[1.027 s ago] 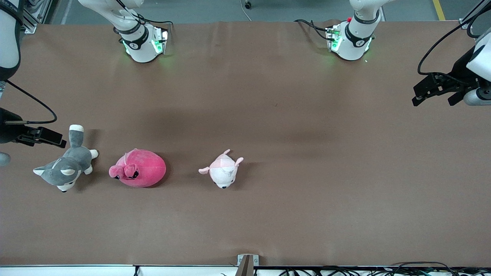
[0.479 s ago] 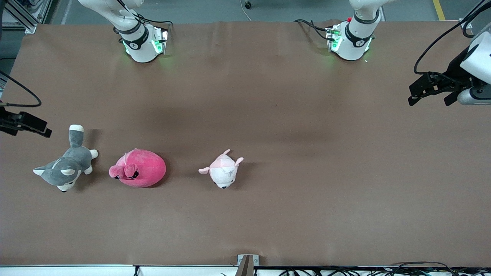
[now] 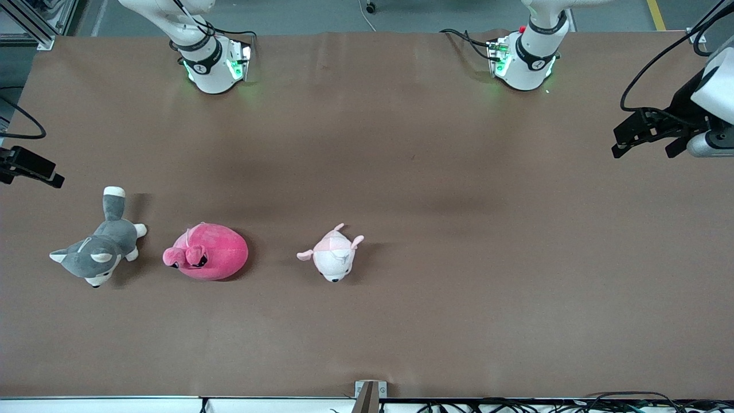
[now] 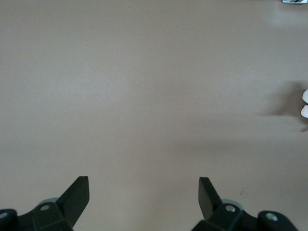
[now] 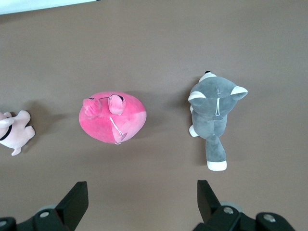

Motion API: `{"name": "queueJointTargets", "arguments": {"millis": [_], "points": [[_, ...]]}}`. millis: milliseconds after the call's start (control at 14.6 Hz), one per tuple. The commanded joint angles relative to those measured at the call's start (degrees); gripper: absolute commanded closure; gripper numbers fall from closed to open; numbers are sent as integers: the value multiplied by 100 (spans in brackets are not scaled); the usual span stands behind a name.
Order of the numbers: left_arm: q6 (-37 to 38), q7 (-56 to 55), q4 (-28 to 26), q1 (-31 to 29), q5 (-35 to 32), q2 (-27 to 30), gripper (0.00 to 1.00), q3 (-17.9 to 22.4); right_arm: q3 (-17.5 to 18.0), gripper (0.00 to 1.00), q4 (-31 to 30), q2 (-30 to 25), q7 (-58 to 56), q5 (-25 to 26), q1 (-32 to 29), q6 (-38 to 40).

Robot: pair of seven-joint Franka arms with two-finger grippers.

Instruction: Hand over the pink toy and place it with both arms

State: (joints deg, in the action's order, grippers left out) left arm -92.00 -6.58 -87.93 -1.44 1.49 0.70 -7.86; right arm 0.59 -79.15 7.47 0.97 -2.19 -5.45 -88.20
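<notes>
The pink toy (image 3: pixel 206 252), a round hot-pink plush, lies on the brown table between a grey-and-white husky plush (image 3: pixel 97 249) and a pale pink-and-white plush (image 3: pixel 332 258). It also shows in the right wrist view (image 5: pixel 113 118), lying free. My right gripper (image 3: pixel 34 167) hangs open and empty (image 5: pixel 142 185) over the table's edge at the right arm's end, apart from the toys. My left gripper (image 3: pixel 641 150) is open and empty (image 4: pixel 143 180) over bare table at the left arm's end.
The husky (image 5: pixel 214 113) and the pale plush (image 5: pixel 14 132) flank the pink toy. The arm bases (image 3: pixel 212 66) (image 3: pixel 524 60) stand along the table's edge farthest from the front camera. A small white bit (image 4: pixel 304 103) shows at the left wrist view's border.
My right gripper has drawn away from the husky's tail toward the table's edge, still open. My left gripper has barely shifted. The toys have not moved.
</notes>
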Motion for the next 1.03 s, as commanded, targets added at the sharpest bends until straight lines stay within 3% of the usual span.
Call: {"name": "queueJointTargets", "arguments": {"millis": [0, 411, 958], "points": [[7, 7, -14, 47, -79, 44, 0, 47, 135, 0, -670, -526, -211, 78, -123, -101], [7, -2, -14, 56, -70, 44, 0, 30, 126, 0, -1848, -1281, -184, 78, -105, -768], [7, -2, -14, 56, -35, 44, 0, 21, 117, 0, -1903, -1406, -237, 87, -70, -707]]}}
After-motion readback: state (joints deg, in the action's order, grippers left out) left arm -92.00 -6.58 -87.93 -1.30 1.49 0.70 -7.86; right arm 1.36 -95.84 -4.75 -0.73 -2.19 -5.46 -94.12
